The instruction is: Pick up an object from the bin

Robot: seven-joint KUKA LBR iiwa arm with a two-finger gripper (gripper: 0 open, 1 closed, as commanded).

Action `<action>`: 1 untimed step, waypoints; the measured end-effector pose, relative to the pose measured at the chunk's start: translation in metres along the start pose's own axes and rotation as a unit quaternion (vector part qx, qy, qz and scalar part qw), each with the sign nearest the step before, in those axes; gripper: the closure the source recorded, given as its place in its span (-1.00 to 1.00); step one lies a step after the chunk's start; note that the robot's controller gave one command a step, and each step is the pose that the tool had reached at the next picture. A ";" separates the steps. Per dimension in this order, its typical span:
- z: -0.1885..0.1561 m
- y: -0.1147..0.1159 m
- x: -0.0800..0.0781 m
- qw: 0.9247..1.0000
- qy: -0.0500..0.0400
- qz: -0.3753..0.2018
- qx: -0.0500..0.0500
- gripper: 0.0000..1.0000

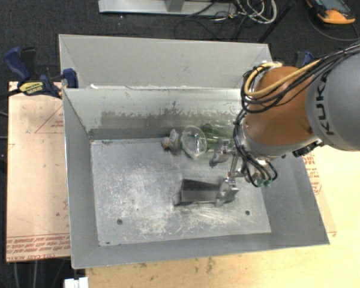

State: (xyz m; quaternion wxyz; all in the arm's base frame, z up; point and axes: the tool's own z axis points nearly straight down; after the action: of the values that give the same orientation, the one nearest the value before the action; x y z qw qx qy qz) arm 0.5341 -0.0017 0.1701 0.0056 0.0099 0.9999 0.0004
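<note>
Fingers: we cannot tell whether they stand open or closed. The gripper (228, 194) is low over the floor of the grey metal bin (138, 221), at the right end of a dark grey, flat, wedge-shaped piece (195, 192) lying mid-floor. We judge that piece the likely pick, since it lies alone and unobstructed. A clear rounded glass-like item (192, 141), a small grey metal fitting (172, 140) and a green translucent piece (216, 134) cluster along the back wall.

Dark flat slab (195, 192), lying level (slightly askew), middle of bin (138, 221)
</note>
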 end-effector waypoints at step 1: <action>0.094 0.014 0.002 1.000 0.000 0.011 0.000 1.00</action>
State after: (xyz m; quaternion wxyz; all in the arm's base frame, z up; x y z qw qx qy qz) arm 0.5339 0.0124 0.0762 0.0060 0.0207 0.9998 0.0001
